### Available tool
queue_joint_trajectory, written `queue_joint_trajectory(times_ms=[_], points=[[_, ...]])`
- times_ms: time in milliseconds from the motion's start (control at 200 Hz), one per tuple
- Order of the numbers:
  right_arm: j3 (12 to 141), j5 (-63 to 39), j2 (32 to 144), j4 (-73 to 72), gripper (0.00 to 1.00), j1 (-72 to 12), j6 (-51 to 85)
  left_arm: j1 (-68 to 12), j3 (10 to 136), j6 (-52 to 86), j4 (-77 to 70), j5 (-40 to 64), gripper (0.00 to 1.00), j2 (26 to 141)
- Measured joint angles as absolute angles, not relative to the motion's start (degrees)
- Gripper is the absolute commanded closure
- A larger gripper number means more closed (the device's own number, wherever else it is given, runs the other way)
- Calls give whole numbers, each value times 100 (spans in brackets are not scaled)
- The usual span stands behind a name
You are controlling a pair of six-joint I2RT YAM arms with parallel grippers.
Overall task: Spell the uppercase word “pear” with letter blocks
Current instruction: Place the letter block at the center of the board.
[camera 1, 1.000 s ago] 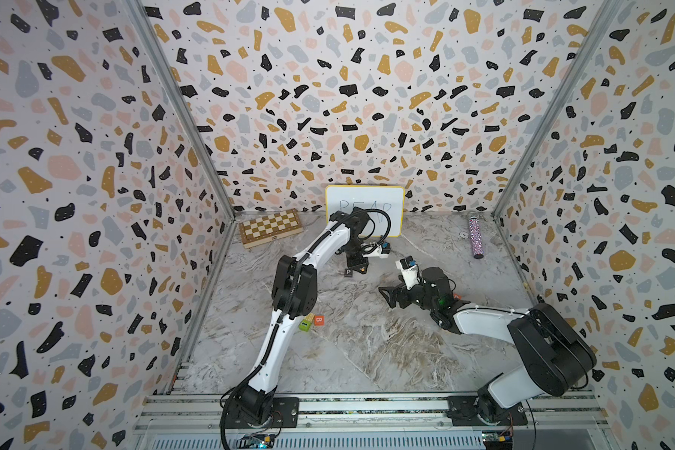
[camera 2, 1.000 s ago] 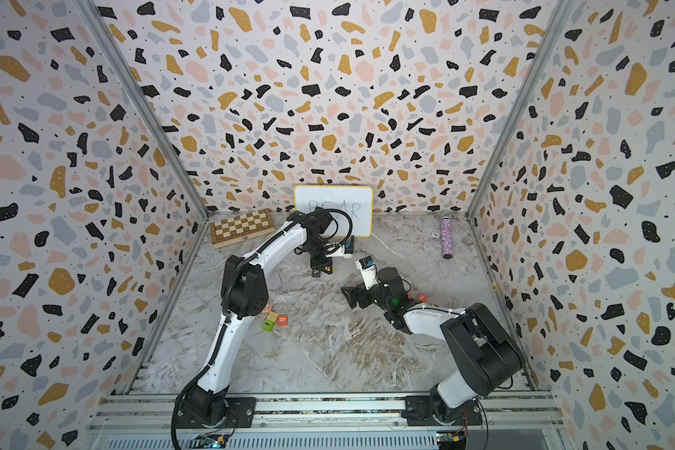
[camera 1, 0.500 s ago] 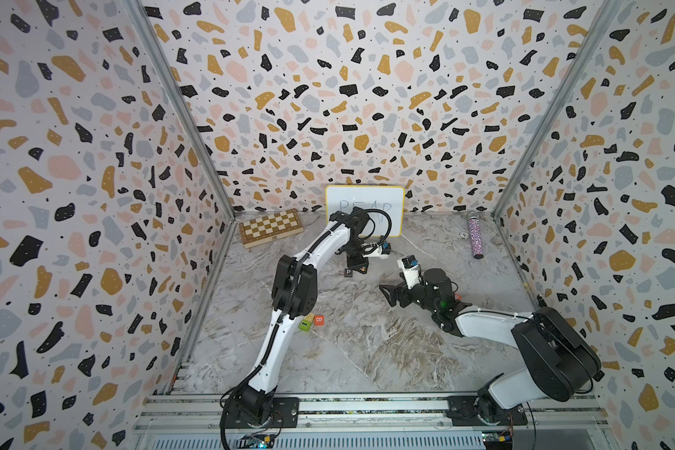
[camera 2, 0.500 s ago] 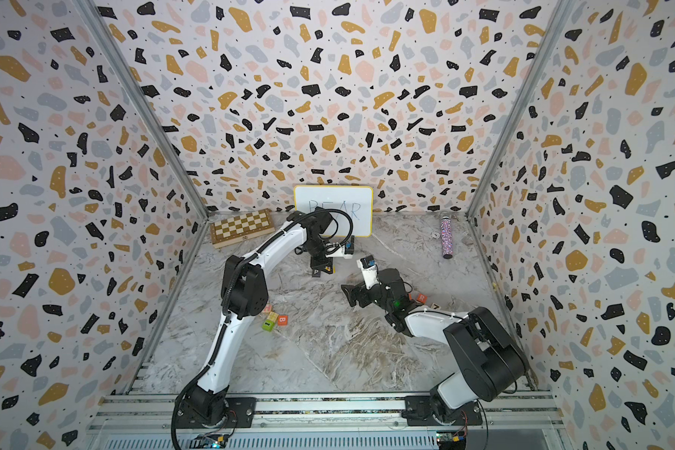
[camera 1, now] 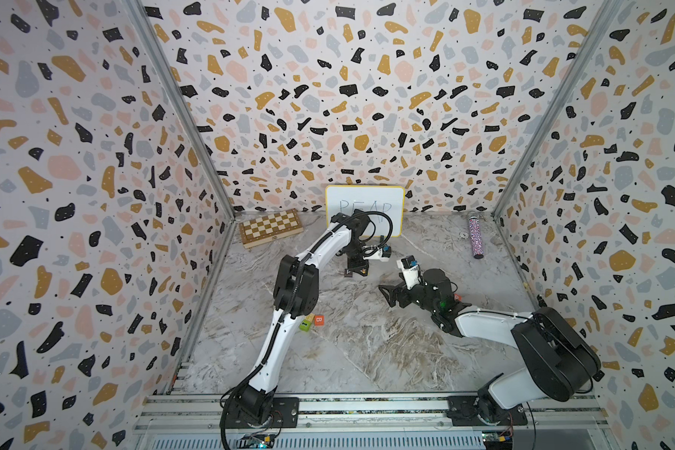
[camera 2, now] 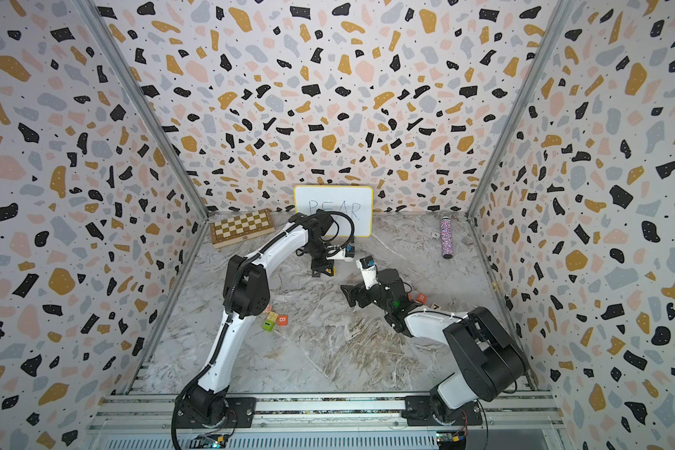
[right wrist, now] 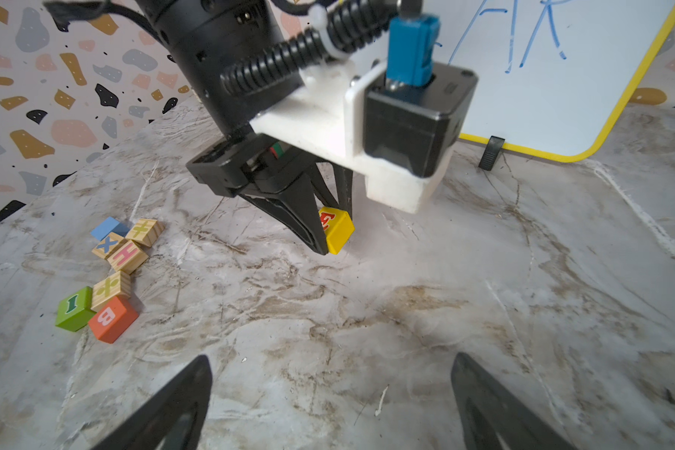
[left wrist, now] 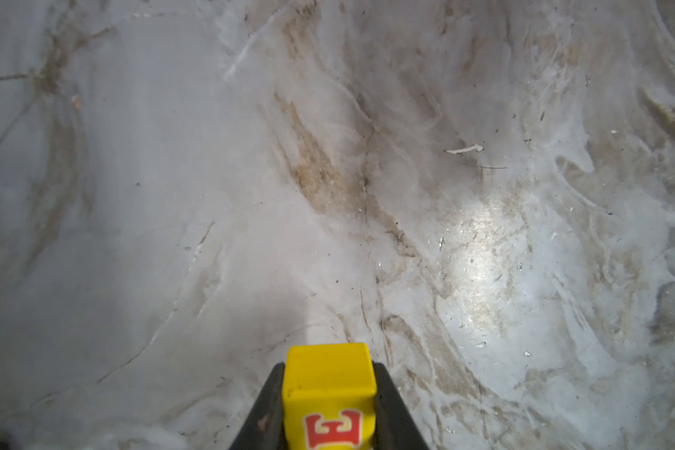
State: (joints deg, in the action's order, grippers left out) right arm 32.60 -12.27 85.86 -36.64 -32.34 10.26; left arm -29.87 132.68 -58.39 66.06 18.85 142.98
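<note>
Before the yellow-rimmed whiteboard [right wrist: 542, 101], left jaws clamp a small yellow cube [right wrist: 339, 233] with a red E; right jaws gape wide, empty.

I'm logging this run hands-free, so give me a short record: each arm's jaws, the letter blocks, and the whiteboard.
left jaws: shut on yellow E block, low over the table
right jaws: open, holding nothing
black block: on table beside the E block, letter unreadable
R block: on table beside right arm
spare blocks: clustered, B, I, H, X among them
whiteboard: against back wall, reads PEAR
</note>
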Motion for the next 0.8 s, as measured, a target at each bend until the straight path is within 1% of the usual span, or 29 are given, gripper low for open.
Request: queue_joint_trajectory(times_ms=[190, 656, 801], points=[[3260, -1227, 8586, -3664, 4, -3262, 1024, -2987, 13395, -6018, 6602, 1798, 74, 14545], [3260, -1216, 8589, -3667, 4, -3352, 1022, -2987, 13408, -6469, 6521, 1693, 70, 14564], [3260, -1214, 8589, -3667, 4, -3356, 1022, -2987, 13408, -6539, 6471, 1608, 67, 14564]])
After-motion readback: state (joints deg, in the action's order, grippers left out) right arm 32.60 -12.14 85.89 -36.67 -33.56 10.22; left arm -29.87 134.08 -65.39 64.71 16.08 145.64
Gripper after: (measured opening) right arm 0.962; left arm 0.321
